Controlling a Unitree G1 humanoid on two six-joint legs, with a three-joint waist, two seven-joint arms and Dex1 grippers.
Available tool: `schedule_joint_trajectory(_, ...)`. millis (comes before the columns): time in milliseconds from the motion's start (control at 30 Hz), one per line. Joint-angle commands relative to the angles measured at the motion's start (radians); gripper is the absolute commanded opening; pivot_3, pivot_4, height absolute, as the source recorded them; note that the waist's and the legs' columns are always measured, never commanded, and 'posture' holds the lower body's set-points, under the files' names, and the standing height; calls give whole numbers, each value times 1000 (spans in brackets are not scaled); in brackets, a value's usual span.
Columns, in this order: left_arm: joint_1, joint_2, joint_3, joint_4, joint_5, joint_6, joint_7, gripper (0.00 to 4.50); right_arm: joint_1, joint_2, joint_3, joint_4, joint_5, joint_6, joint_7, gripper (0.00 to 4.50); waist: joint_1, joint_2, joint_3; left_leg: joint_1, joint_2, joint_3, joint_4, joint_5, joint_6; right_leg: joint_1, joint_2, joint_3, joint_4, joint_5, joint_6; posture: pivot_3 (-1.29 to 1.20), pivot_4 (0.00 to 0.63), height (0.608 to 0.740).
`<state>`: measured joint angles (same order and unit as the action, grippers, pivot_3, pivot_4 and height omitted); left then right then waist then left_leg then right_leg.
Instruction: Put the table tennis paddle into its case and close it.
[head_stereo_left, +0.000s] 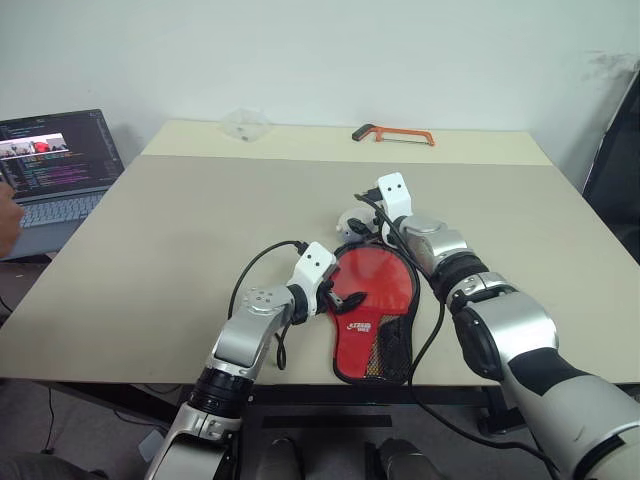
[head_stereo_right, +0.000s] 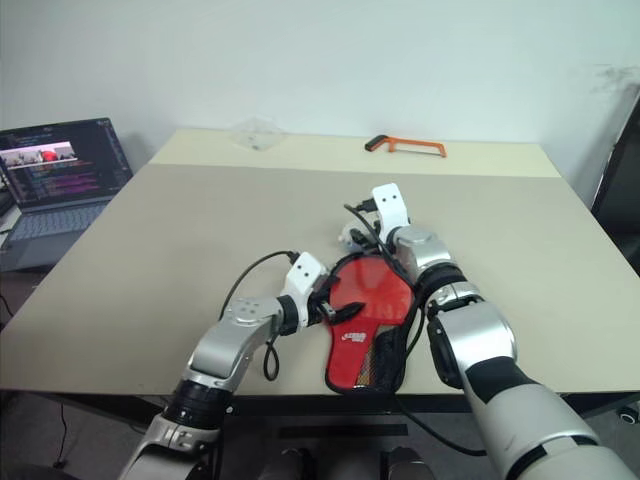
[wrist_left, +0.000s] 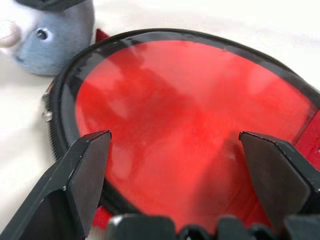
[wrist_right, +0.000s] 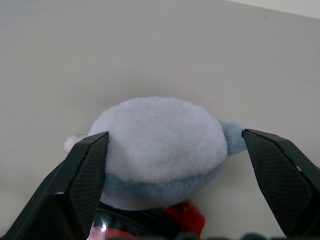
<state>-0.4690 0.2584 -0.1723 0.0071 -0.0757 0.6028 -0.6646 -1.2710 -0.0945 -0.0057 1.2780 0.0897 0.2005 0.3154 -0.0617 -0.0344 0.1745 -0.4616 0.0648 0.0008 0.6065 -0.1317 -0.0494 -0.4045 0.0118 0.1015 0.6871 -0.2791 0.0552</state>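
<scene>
Your left gripper (wrist_left: 172, 150) — jaws spread — sits over the paddle (head_stereo_left: 372, 283) inside the case (head_stereo_left: 372, 345); right gripper (wrist_right: 175, 150), spread, straddles a plush toy (wrist_right: 162, 147) beyond.

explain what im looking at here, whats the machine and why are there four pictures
This is a humanoid robot with two arms, each ending in a two-fingered black hand. The two wide pictures come from cameras in its head, looking down over a beige table. The two close-up pictures come from cameras on its wrists, looking along each hand's fingers.

Near the table's front edge lies a red paddle-shaped fabric case with black zipper trim. The left hand is at the case's round part, fingers open. The right hand is open too, just beyond the case, with a small pale blue plush toy between its fingers. Neither hand holds anything.

At the far edge lie an orange-framed hacksaw and a clear plastic item. An open laptop sits to the left.
</scene>
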Motion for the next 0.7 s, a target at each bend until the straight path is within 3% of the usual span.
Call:
schedule_joint_trajectory(33, 10, 7, -14, -40, -3, 14, 16, 4458, -20, 17, -28, 13, -14, -20, -42, 4500, -2, 0, 0, 0, 0, 0, 0, 0, 0, 0, 0, 0, 0, 0, 0, 0, 150, 740)
schedule_joint_trajectory(233, -29, -49, -11, -23, -35, 16, 37, 4458, -8, 50, -57, 36, -15, -10, -86, 4500, 0, 0, 0, 1, 0, 0, 0, 0, 0, 0, 0, 0, 1, 0, 0, 0, 150, 740)
schedule_joint_trajectory(400, -88, -66, -20, -27, -90, 13, -37, 4458, -11, 67, -72, 38, -23, -12, -88, 4500, 2, 0, 0, 0, 0, 0, 0, 0, 0, 0, 0, 0, 1, 0, 0, 0, 150, 740)
schedule_joint_trajectory(700, -123, -91, -105, 196, 42, 47, 108, 4458, -32, 82, -123, 37, -1, -1, -78, 4500, 1, 0, 0, 1, 0, -1, 0, 0, 0, 1, 0, 0, 1, 0, 0, 0, 150, 740)
